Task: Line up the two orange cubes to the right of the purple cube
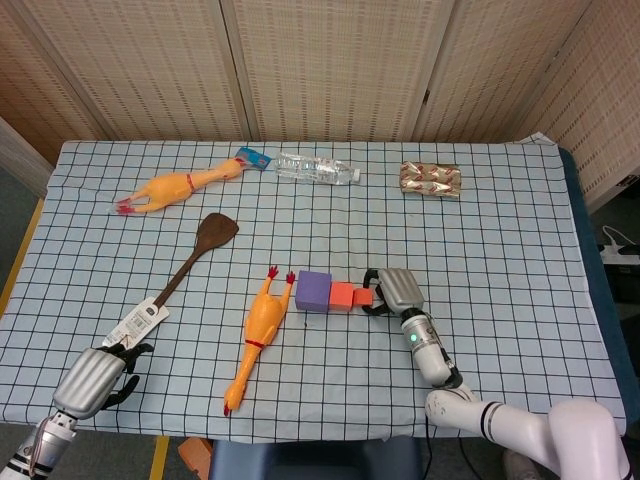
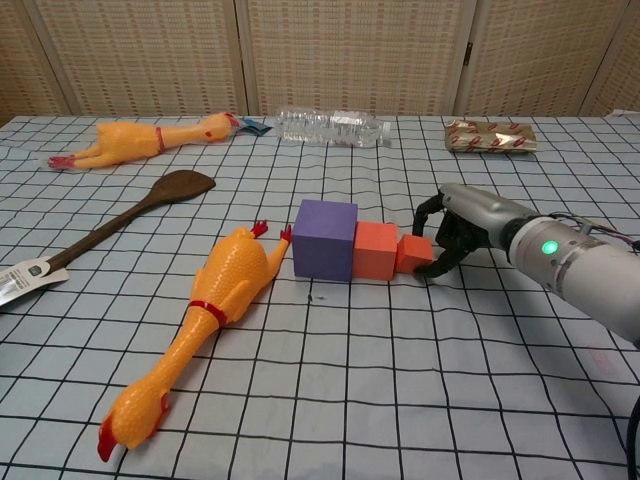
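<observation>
purple cube (image 2: 326, 238): matte, sharp-edged block on the checked tablecloth (image 2: 420, 400), largest of the three
larger orange cube (image 2: 376, 250): matte, flush against the purple cube's right face
small orange cube (image 2: 412, 253): touching the larger orange cube's right side, all three in one row
right hand (image 2: 462, 228): silver shell, black fingers curled around the small orange cube, gripping it
left hand (image 1: 92, 380): silver, at the near left table edge, dark fingers curled in, holding nothing
rubber chicken (image 2: 205, 308): glossy orange, long, red feet just beside the purple cube
second rubber chicken (image 1: 180, 187): far left
wooden spatula (image 1: 190, 262): dark, with paper tag
plastic bottle (image 1: 318, 169): clear, lying flat
snack packet (image 1: 431, 180): shiny foil
</observation>
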`<state>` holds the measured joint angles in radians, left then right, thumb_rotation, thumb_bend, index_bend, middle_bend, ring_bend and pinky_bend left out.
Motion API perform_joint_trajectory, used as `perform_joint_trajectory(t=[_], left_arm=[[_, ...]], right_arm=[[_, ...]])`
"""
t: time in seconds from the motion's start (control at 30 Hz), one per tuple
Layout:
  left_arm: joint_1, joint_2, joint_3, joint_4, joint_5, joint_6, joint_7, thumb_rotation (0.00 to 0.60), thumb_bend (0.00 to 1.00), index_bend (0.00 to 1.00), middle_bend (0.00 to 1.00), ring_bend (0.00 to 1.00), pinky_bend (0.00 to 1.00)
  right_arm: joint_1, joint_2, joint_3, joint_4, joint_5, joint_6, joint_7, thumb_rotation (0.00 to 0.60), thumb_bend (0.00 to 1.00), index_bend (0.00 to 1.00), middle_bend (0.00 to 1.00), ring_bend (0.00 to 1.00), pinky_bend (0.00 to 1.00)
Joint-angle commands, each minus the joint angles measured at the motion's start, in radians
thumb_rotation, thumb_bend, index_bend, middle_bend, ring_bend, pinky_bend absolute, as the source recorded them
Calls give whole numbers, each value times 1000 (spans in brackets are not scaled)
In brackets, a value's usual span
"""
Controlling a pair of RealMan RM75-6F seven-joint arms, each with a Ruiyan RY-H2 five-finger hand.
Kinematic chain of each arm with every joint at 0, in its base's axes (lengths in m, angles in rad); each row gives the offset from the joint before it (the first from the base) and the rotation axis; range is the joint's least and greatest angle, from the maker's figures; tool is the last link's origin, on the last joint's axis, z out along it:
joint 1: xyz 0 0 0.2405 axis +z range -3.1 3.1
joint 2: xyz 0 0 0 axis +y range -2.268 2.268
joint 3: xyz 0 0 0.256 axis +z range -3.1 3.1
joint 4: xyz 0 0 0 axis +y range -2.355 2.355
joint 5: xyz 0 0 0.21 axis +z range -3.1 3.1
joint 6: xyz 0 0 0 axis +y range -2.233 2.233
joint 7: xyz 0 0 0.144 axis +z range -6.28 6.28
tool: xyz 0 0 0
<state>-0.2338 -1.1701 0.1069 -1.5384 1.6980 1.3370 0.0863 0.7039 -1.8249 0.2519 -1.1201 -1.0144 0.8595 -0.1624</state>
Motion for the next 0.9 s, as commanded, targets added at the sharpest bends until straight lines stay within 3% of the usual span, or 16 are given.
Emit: perform_joint_trajectory(t=[0.03, 0.27, 0.47, 0.77, 0.9], left_arm=[[0, 0, 0, 0, 0, 0, 0, 600, 432, 302, 554, 459, 640], [-1, 0, 0, -1, 1, -1, 2, 600, 433, 302, 555, 459, 640], [-1, -1, 1, -1, 1, -4, 3, 600, 432, 302, 555, 459, 640], [-2, -3, 0, 0, -2, -6, 3, 600, 432, 302, 557, 459, 640], [-2, -4, 1, -1, 0, -8, 8, 600, 432, 302, 558, 459, 640]], right_arm=[[-1, 2, -2, 1, -4, 3, -2, 600, 102, 471, 969, 1000, 991], [-5, 16, -5, -8, -13, 0, 6, 600, 102, 276, 969, 1000, 991], [-9, 28, -7, -20, -22, 0, 18, 600, 103, 216, 969, 1000, 991], [-47, 147, -9, -202, 16, 24, -19, 600, 102, 268, 969, 1000, 991], [-56, 167, -11, -250, 44, 61, -65, 600, 108, 338, 969, 1000, 991]])
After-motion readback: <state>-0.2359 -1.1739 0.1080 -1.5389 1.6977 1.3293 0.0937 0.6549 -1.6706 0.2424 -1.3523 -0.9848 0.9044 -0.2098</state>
